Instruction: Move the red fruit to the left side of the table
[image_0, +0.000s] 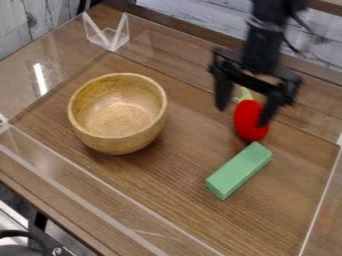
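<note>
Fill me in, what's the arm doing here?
The single arm's gripper is pointed down with its jaws open around the red fruit, which sits on the right side of the table. One finger is on each side of the fruit; it does not look gripped or lifted yet. The wooden bowl sits to the left and the green block lies in front of the fruit, both untouched. Moving the fruit to the left side is not done yet.
</note>
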